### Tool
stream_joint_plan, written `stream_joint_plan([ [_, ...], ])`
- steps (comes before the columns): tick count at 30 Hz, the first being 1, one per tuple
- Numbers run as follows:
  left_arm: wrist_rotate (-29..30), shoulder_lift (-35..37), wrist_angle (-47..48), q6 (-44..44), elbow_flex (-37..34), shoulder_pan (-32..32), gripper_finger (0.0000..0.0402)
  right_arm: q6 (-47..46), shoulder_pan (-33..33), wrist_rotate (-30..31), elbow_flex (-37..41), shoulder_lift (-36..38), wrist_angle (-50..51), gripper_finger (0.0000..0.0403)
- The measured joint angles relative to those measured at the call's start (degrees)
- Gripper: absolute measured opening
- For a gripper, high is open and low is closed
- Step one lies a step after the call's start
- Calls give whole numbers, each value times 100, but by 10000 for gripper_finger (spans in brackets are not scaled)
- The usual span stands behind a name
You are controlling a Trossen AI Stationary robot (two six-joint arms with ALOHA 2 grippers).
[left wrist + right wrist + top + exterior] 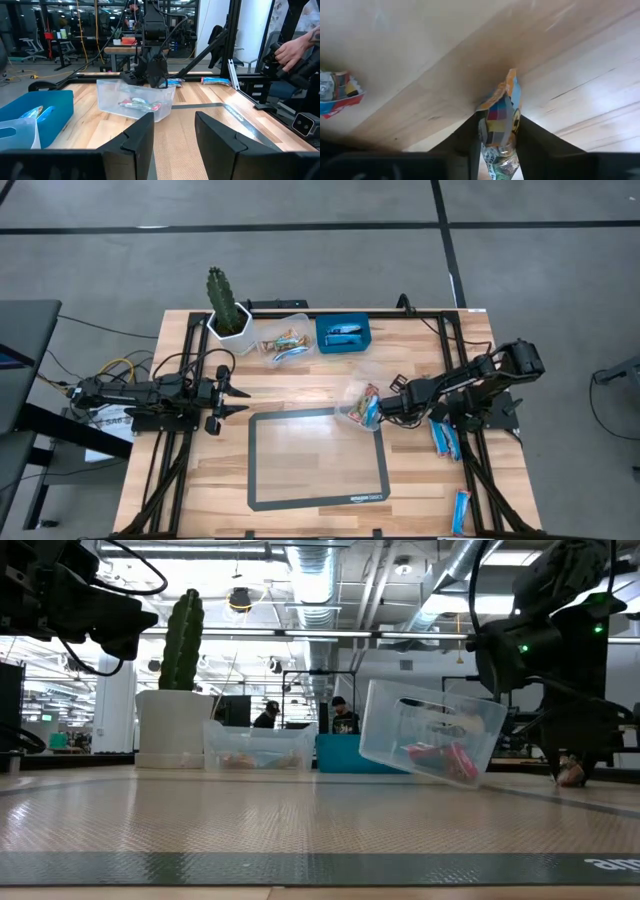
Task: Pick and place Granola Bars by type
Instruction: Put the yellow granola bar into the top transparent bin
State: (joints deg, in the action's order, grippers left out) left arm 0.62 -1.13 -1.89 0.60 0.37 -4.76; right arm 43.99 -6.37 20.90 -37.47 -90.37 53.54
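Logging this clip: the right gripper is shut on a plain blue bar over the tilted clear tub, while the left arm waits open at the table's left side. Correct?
Not quite. The right wrist view shows the right gripper shut on a multicoloured bar, not a plain blue one. That gripper is beside the tilted clear tub, not over it, and the left gripper waits open at the left.

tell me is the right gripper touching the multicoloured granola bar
Touching. The right wrist view shows the right gripper with its fingers pressed against both sides of the multicoloured granola bar.
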Motion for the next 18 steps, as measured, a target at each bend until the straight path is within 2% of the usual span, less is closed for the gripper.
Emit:
stream_joint_plan([
  [5, 0, 0, 0, 2, -1, 1, 135, -3, 0, 39, -2, 0, -3, 87],
  [9, 0, 0, -1, 1, -1, 0, 135, -94, 0, 290, -96, 0, 41, 86],
  [18, 0, 0, 0, 1, 0, 0, 135, -167, 2, 363, -409, 227, 743, 86],
])
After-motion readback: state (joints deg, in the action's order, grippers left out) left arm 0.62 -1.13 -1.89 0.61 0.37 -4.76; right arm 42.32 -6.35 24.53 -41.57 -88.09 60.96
